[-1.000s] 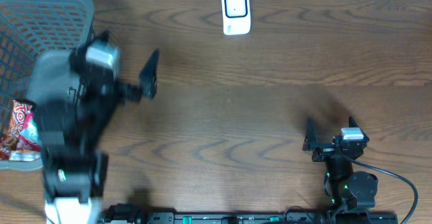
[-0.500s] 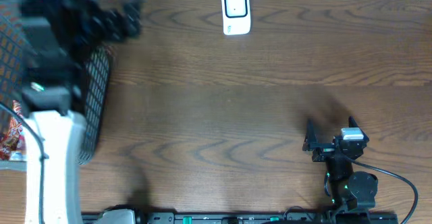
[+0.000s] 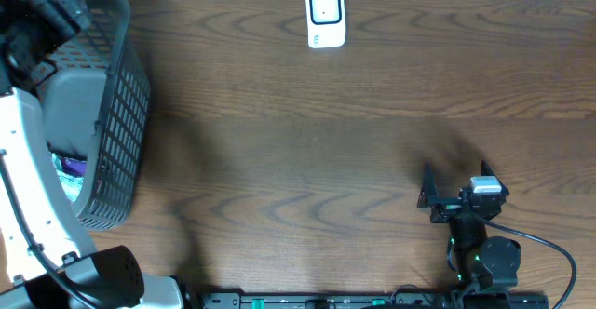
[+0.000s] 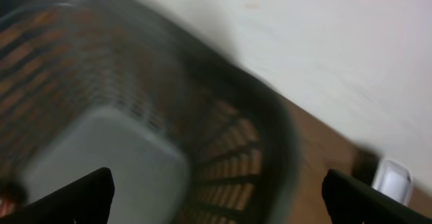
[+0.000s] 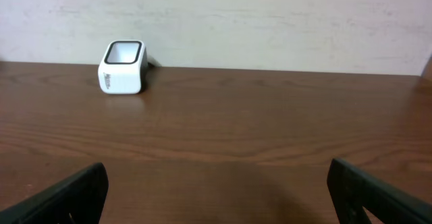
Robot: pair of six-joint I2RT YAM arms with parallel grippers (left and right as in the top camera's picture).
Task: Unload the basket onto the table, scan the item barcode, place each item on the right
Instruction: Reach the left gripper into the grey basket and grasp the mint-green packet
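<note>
The item (image 3: 71,167) lies low in the dark mesh basket (image 3: 126,114) at the table's (image 3: 307,160) left edge. From overhead only a purple-and-white scrap of it peeps out past my left arm. I judge it a soft printed packet: light, crinkly, slick on its faces, and quick to buckle if pinched hard. I cannot tell which face bears the barcode.

I would take it by a flat sealed edge or a corner, where the film is doubled and stiffer. A grip there leaves the printed faces free to turn toward the reader. A squeeze across the middle could crush what is inside or let it slide out.

My left gripper (image 4: 216,187) hangs over the basket with jaws spread wide and nothing between them. Its view is smeared, showing the basket's grey floor and curved rim.

My right gripper (image 5: 217,177) is held well up near the front right of the table, jaws equally wide and empty. It faces the white barcode scanner (image 5: 122,67), which stands well apart at the far edge by the wall.
</note>
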